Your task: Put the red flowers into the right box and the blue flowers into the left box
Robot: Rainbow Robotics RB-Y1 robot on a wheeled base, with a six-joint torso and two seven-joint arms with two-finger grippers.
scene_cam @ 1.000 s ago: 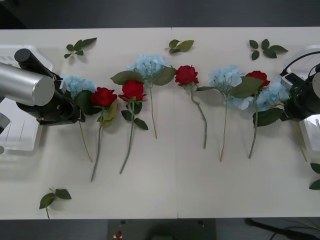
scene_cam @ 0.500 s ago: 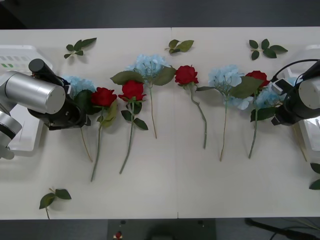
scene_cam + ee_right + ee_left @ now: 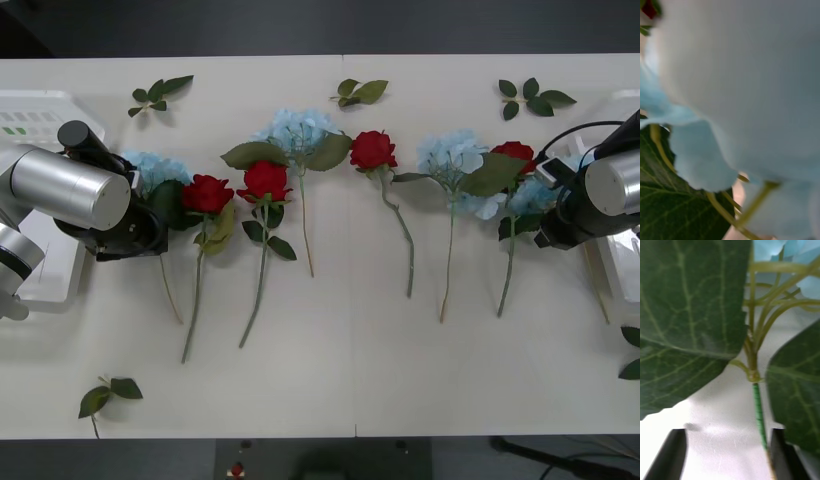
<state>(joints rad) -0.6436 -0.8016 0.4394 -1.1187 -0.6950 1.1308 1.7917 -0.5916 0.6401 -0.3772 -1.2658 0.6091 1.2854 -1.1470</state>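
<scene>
A: Where is the left gripper (image 3: 150,215) in the front view?

B: It is low over the leftmost of the blue flowers (image 3: 158,168), at the table's (image 3: 340,380) left side, just to the right of the left box (image 3: 40,110). Its silver arm hides the fingers there.

A: And the right gripper (image 3: 545,215)?

B: It sits at the rightmost blue flower (image 3: 530,195), beside the right box (image 3: 625,110), which shows at the table's right edge. I cannot tell from here whether its fingers are spread or closed.

A: How do the flowers lie?

B: In a row across the table, blooms towards the far side, stems towards the robot. Four of the red flowers show: one (image 3: 207,193) just beside the left gripper, one (image 3: 265,180) next to it, one (image 3: 372,149) in the middle, and one (image 3: 515,152) near the right gripper. Two more blue flowers lie between, one (image 3: 298,130) left of centre and one (image 3: 450,155) right of centre. Loose leaf sprigs (image 3: 160,93) lie around the edges.

A: What does the right wrist view give?

B: Pale blue petals (image 3: 737,82) pressed close to the camera, with a green leaf (image 3: 662,202) and thin stalks under them. The fingers are hidden, so their state stays unknown.

A: And the left wrist view?

B: The left gripper (image 3: 728,453) stands wide, its two black fingers (image 3: 672,453) apart on either side of the green stem (image 3: 759,416), with one finger just beside it; nothing is clamped. Broad leaves (image 3: 688,303) and the blue bloom's stalks lie beyond.
</scene>
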